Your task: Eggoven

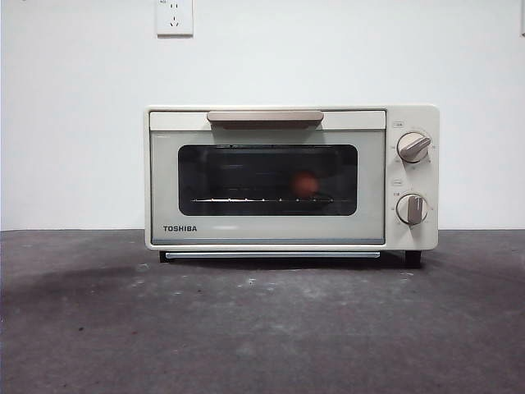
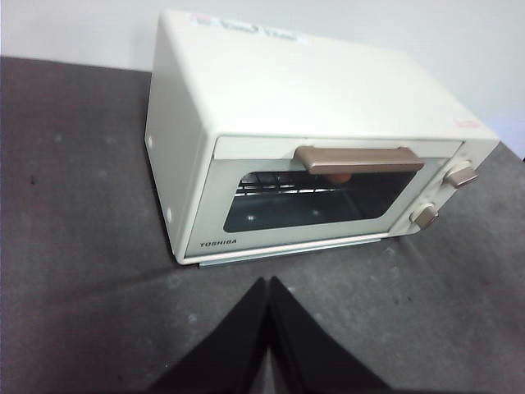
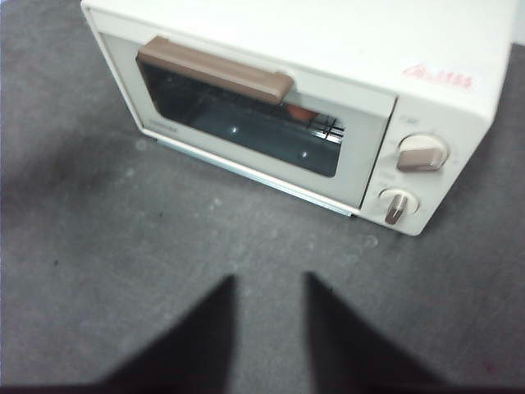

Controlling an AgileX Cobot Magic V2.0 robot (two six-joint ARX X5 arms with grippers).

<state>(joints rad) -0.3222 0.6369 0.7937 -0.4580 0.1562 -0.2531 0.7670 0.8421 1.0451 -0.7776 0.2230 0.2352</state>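
The egg (image 1: 306, 184) sits inside the oven (image 1: 291, 176), on the wire rack (image 1: 262, 199), right of the middle of the window as seen from the front. It shows reddish-brown through the dark glass (image 1: 268, 180). From the left wrist camera only a sliver of it peeks out under the door handle (image 2: 359, 158). The oven door is closed, its brown handle lying flat along the top edge. Two knobs (image 1: 413, 148) stand one above the other on the right-hand panel. The oven rests on the dark grey table (image 1: 262, 328), against a white wall with a socket (image 1: 174, 16) above it.

Both arms hang back in front of the oven, touching nothing. The left gripper (image 2: 268, 283) has its jaws pressed together, empty. The right gripper (image 3: 269, 283) has its jaws apart with bare table showing between them, also empty.
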